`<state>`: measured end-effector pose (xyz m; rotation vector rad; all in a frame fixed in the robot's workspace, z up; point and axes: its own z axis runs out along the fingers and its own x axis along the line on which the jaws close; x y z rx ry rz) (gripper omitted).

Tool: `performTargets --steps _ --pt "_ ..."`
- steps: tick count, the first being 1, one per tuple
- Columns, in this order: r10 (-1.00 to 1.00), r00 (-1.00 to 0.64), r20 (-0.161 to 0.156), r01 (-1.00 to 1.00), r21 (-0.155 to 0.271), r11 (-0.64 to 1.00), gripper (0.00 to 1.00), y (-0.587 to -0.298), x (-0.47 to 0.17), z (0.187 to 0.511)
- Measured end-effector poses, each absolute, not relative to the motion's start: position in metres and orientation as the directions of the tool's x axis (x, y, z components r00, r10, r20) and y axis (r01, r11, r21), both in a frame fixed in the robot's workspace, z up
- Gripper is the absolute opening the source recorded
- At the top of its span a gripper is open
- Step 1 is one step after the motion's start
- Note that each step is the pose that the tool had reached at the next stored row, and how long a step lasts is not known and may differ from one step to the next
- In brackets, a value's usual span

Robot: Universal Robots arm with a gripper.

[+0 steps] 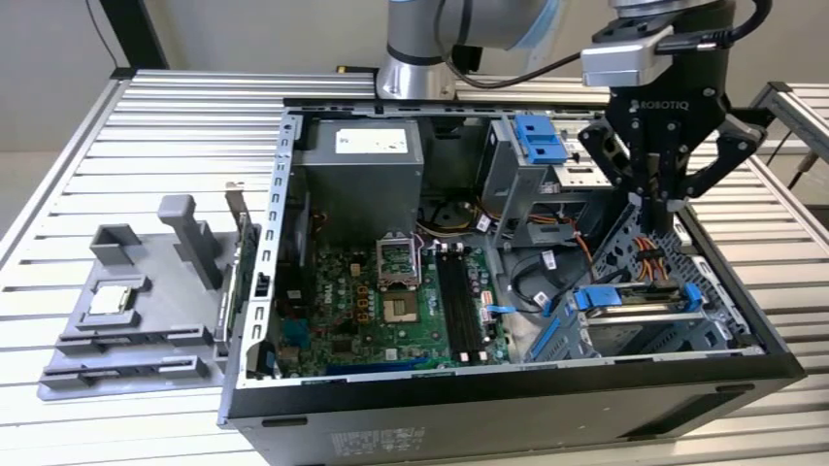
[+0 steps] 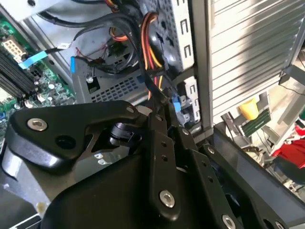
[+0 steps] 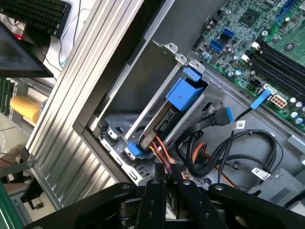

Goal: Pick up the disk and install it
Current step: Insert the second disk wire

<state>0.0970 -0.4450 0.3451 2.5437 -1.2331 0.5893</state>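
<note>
Closed, empty gripper [image 1: 661, 199] fingers hover above the disk [image 1: 635, 299] seated in its drive cage; installation looks complete.

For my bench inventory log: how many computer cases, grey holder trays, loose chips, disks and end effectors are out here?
Computer case: 1
Grey holder tray: 1
Chip on the tray: 1
Disk with blue bracket, inside the case: 1
End effector, above the disk bay: 1
Total: 5
</note>
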Motion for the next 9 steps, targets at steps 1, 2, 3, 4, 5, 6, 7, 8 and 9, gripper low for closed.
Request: performTargets --steps 1,2,3,4,5,6,7,8,9 --pt "-0.689 0.559 0.461 -0.792 0.05 -0.609 0.0 -0.449 0.094 0.345" --pt "-0.689 0.559 0.461 -0.791 0.05 -0.609 0.0 -0.452 0.092 0.345" --pt "-0.689 0.559 0.46 -0.791 0.049 -0.609 0.0 -0.455 0.089 0.345" --pt "-0.69 0.559 0.46 -0.791 0.049 -0.609 0.0 -0.458 0.086 0.345" --pt "-0.693 0.559 0.455 -0.792 0.045 -0.609 0.0 -0.459 0.084 0.345" --pt "-0.7 0.56 0.444 -0.791 0.036 -0.61 0.0 -0.46 0.081 0.345" --pt "-0.708 0.56 0.431 -0.791 0.025 -0.611 0.0 -0.46 0.079 0.345" --pt "-0.716 0.56 0.418 -0.791 0.014 -0.611 0.0 -0.461 0.078 0.345" --pt "-0.723 0.56 0.405 -0.791 0.003 -0.611 0.0 -0.461 0.077 0.345"
